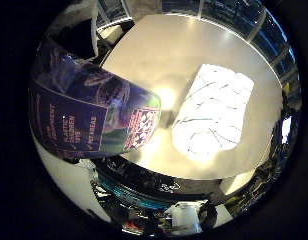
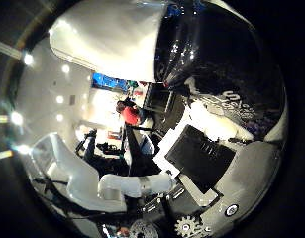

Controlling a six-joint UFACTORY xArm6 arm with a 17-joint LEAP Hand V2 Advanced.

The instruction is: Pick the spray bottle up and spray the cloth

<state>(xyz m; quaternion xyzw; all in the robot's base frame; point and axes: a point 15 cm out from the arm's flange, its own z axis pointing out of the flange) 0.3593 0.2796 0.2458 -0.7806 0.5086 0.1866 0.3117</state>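
The spray bottle (image 1: 94, 120) sits close against my palm, above the cloth (image 1: 214, 112); my hand (image 2: 192, 163) apparently clasps it.

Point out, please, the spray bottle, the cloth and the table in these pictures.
spray bottle (image 1: 94, 122): little finger side palm view, on its printed label, close to the palm.
cloth (image 1: 214, 112): little finger side palm view, middle of the white folded fabric.
table (image 1: 164, 55): little finger side palm view, bare top beside the cloth.
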